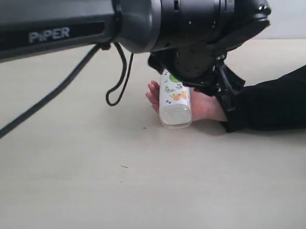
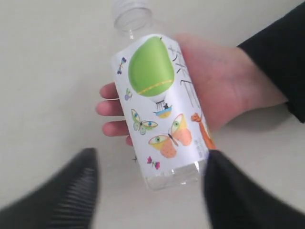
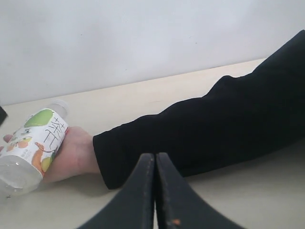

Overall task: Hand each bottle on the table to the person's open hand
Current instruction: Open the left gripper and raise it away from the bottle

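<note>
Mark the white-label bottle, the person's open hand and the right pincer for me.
white-label bottle (image 2: 159, 102): left wrist view, middle of its label.
person's open hand (image 2: 224, 83): left wrist view, bare palm beside the bottle.
right pincer (image 3: 155, 160): right wrist view, between its closed fingertips.

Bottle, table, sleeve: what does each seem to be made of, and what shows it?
Bottle: probably clear plastic, see-through base, glossy printed label. Table: matte pale surface, faint grain; wood or laminate, unclear. Sleeve: black matte fabric, soft folds.

Pale table (image 1: 90, 187) beneath black-sleeved arm (image 1: 279, 101)
</note>
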Controlling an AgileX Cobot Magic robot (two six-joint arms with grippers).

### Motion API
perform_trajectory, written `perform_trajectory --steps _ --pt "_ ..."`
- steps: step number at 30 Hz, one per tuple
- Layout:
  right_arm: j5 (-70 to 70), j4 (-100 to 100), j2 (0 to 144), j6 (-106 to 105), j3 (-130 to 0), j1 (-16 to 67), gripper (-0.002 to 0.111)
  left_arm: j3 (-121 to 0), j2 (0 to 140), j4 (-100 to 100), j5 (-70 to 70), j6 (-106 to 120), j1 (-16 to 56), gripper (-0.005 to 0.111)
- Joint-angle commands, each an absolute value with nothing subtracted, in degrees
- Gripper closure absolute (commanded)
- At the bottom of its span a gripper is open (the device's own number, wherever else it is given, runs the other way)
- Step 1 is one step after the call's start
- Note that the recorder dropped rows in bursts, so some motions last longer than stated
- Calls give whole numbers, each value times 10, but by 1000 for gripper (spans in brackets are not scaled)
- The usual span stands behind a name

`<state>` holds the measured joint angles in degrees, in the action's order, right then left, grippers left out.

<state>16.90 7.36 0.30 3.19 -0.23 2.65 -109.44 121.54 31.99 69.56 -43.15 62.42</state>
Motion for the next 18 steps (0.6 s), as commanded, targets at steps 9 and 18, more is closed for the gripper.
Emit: perform_trajectory --steps 9,18 --pt "164 71 0 31 0 26 108 -1036 1078 388 700 -431 769 107" --pt "164 71 0 31 0 26 108 -839 892 249 415 -355 812 107"
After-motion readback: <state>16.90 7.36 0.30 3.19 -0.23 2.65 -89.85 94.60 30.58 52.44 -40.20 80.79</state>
